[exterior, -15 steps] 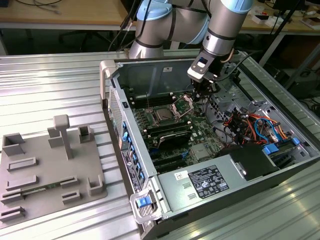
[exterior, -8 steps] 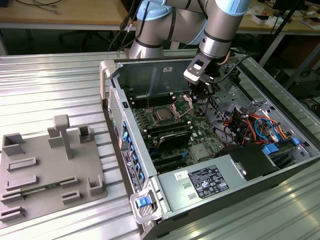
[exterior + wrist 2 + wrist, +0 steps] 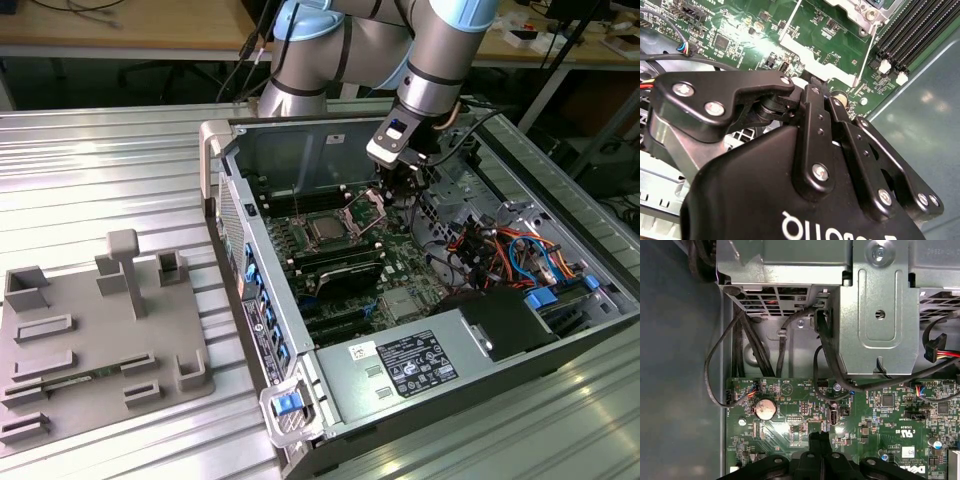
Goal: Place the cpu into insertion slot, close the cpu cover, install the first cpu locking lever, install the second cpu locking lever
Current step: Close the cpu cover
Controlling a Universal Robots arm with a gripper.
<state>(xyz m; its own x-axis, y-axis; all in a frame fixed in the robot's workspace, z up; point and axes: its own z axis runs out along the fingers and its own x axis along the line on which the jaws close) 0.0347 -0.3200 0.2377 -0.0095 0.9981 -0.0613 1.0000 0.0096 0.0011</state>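
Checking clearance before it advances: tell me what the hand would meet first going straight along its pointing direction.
Most likely the raised cpu cover, whose edge lies just beyond the shut hand. Depth is unclear, so it may be the green board beside it.

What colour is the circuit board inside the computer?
The circuit board is green, clearest in the first wrist view.

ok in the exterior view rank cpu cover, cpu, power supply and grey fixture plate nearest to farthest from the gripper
1. cpu cover, raised, beside the gripper
2. cpu, next to the cover
3. power supply, low in the view
4. grey fixture plate, exterior view's far left
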